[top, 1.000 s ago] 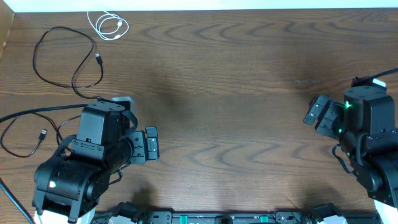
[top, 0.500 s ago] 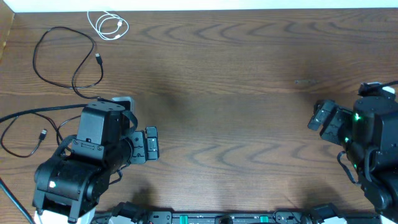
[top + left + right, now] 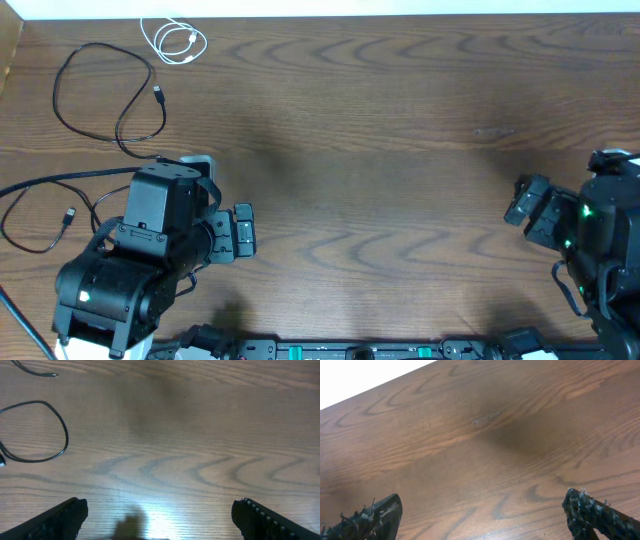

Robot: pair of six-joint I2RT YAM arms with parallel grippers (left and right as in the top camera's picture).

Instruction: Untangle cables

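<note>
A brown wood-grain table (image 3: pixel 400 120) is seen filling nearly the whole overhead view, with a pale strip along its far edge. The left arm (image 3: pixel 140 250) is seen bulking over the near left part of the table, and the right arm (image 3: pixel 600 230) is placed at the near right edge, well apart from it. The left gripper (image 3: pixel 160 507) is shown with its jaws spread wide and nothing between them; only bare wood is seen under the gap. The right gripper (image 3: pixel 482 502) is likewise shown released, with its two fingers far apart over bare table and nothing grasped. All the cables are found in the left part of the table, well away from the right gripper. One longer black cable (image 3: pixel 160 97) is laid in a wide open loop near the far left corner, with its plug end lying just outside the curve. The second black cable (image 3: pixel 66 215) is laid nearer the left edge, beside the left arm, with one run passing toward the arm's body; whether the two black cables touch there cannot be told, since the arm covers that spot. The short white cable (image 3: pixel 175 40) is coiled loosely by the far edge, near the first black loop but apart from it.
</note>
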